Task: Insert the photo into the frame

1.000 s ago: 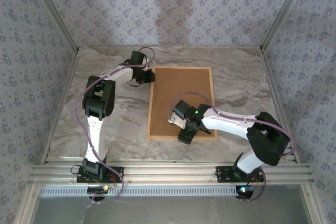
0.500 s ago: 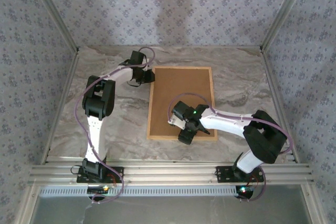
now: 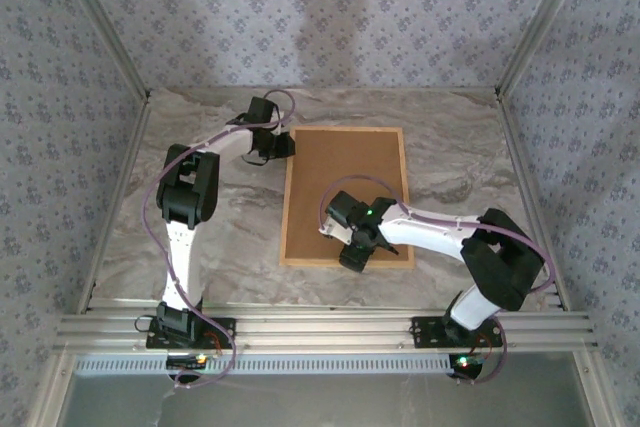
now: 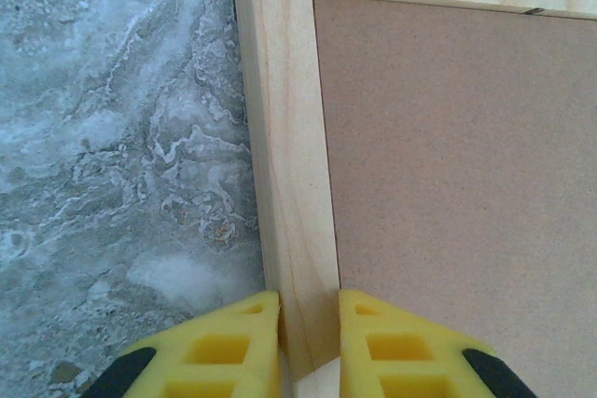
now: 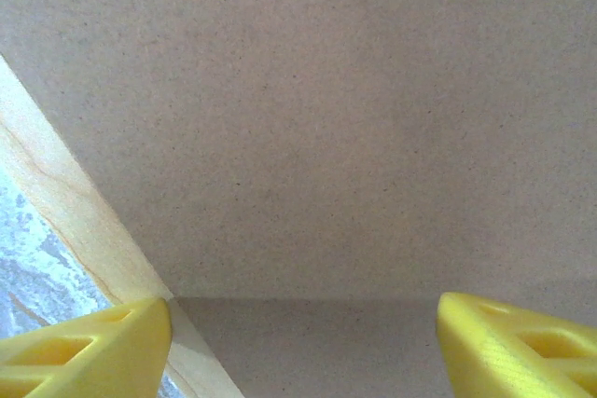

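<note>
The frame (image 3: 287, 197) lies flat on the table (image 3: 450, 157) at the centre of the overhead view, its long axis running from top to bottom of the picture. It is thin pale wood, back side up, with a brown backing board (image 3: 345, 172) seated inside the rails. What lies beneath the board is hidden.

Left gripper (image 3: 283, 144): at the frame's upper left corner, yellow fingers (image 4: 233, 342) on either side of the left rail, pinching it.

Right gripper (image 3: 352, 259): directly over the board near the frame's lower edge, jaws spread wide, holding nothing.

Judgement: any next move on the board suits the right arm, reaching straight down, with the left grip steadying the frame.
</note>
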You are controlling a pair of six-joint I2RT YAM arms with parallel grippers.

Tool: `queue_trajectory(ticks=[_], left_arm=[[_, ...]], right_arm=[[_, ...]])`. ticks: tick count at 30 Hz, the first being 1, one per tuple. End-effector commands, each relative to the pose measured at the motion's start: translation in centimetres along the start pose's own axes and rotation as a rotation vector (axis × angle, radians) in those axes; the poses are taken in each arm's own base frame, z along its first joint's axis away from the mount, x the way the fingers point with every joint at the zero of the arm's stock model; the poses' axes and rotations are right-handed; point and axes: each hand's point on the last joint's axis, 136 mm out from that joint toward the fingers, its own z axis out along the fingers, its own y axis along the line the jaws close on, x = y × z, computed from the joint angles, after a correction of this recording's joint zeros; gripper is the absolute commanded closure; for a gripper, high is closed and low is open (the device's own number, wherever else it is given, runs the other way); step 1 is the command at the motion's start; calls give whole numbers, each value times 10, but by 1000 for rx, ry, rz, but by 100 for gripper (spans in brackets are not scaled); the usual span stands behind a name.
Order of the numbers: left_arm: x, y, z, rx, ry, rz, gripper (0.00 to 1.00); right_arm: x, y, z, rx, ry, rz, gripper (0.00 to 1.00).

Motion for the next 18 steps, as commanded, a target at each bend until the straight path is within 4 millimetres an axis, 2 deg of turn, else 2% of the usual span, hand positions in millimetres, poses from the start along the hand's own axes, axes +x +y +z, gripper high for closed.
queue_trajectory(ticks=[1,14,15,18], left_arm=[[8,5,5,2,41,-6,81],[10,4,6,9,51,-7,80],[10,4,6,10,51,-6,79],[11,4,6,10,55,-6,79]], right_arm=[[-2,-8,0,37,16,-15,24],[-8,-20,-1,104,-1,-13,27],[-14,-22,-1,116,-26,-10,27],[-16,-25,-1,132,-34,-8,28]])
